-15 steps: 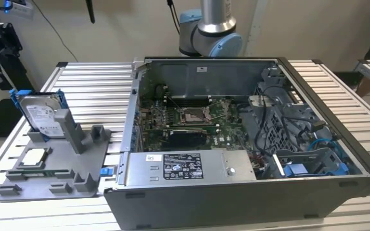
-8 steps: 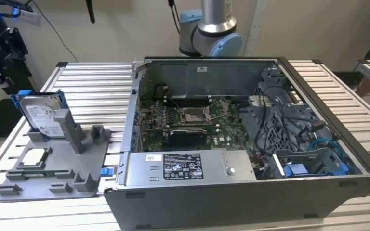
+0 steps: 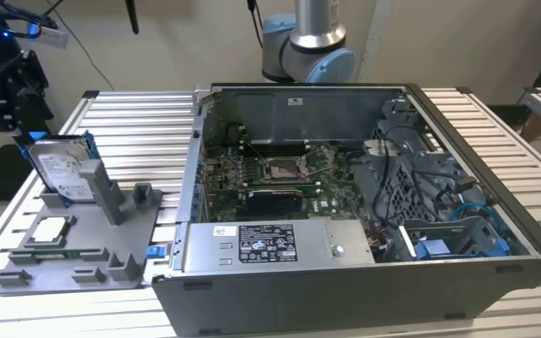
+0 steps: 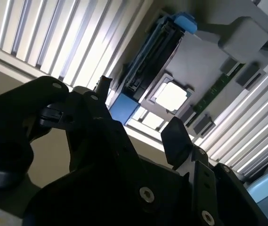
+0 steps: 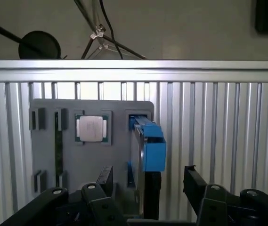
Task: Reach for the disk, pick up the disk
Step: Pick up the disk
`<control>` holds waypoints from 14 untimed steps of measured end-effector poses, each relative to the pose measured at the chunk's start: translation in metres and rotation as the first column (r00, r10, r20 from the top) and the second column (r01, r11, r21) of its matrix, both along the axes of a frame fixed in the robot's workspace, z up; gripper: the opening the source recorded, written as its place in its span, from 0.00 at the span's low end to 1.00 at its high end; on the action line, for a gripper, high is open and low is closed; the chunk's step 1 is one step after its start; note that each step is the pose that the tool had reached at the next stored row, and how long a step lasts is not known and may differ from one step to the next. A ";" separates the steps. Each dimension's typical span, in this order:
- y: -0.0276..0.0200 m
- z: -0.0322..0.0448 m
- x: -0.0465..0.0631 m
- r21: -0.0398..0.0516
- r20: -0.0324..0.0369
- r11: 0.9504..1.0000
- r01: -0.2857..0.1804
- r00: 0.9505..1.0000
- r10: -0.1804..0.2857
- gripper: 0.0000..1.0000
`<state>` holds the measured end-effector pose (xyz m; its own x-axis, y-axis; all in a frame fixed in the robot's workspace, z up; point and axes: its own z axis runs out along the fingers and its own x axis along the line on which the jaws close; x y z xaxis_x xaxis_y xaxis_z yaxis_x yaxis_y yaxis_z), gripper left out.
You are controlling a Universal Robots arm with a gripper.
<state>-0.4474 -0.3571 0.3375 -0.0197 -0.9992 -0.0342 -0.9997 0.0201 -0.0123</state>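
In the exterior view, the disk stands on edge in a slot of the grey fixture, at the exterior view's left, beside the open computer case. The gripper hangs just above it, apart.

In the second wrist view, the fingers are spread wide, with nothing between them.

In the first wrist view, the disk's blue bracket lines up between the parted fingers – so we judge the reach nearly made and the grasp not yet begun. A square chip sits just beside it. The ribbed metal table carries everything, with a pale wall and hanging cables behind.
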 end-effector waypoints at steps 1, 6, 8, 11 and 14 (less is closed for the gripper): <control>0.0000 -0.0016 0.000 0.000 -0.002 1.000 0.000 1.000 0.000 1.00; 0.0000 -0.0079 0.000 0.000 -0.014 1.000 0.000 1.000 0.000 1.00; 0.0000 -0.0115 0.000 0.000 -0.014 1.000 0.000 1.000 0.000 1.00; -0.0001 -0.0171 0.000 0.000 -0.014 1.000 -0.002 1.000 0.002 1.00; 0.0009 -0.0224 -0.001 0.000 -0.014 1.000 -0.003 1.000 0.003 1.00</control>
